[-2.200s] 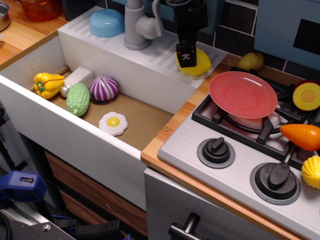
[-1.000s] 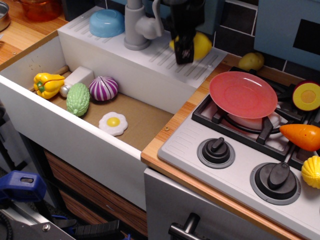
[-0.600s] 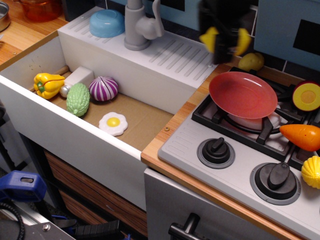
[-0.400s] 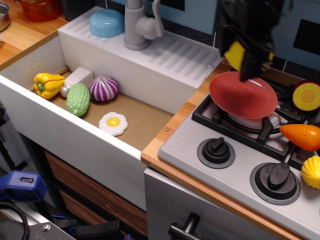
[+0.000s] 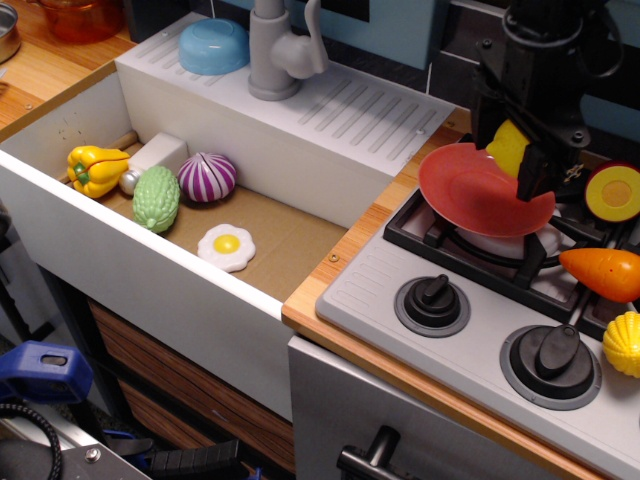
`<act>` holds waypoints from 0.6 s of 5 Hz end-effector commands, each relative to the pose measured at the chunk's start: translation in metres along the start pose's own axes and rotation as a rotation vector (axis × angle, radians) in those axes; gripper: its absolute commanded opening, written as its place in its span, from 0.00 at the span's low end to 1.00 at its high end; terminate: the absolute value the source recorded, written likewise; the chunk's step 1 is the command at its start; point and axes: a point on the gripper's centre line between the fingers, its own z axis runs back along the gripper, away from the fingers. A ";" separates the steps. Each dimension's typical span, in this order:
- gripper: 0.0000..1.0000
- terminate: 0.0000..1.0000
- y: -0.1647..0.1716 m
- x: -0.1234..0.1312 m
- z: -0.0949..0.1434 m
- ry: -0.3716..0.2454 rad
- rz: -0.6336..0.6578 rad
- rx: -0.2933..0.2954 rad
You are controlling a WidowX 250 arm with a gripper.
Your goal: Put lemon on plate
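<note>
The pink-red plate rests on the stove's back left burner. My black gripper hangs over the plate's right half. It is shut on the bright yellow lemon, which shows between the fingers just above the plate's far rim. Most of the lemon is hidden by the gripper body.
A carrot, a ribbed yellow shell toy and a cut fruit half lie on the stove's right. The sink holds a pepper, a green vegetable, an onion and an egg. A faucet and blue bowl stand behind.
The gripper lifted the lemon off the sink's drainboard and carried it right. It now hangs over the plate, higher than at the drainboard.
</note>
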 end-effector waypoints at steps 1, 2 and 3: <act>1.00 0.00 0.012 -0.001 0.001 -0.067 -0.035 0.003; 1.00 0.00 0.012 -0.001 0.001 -0.067 -0.035 0.003; 1.00 1.00 0.012 -0.001 0.001 -0.067 -0.035 0.003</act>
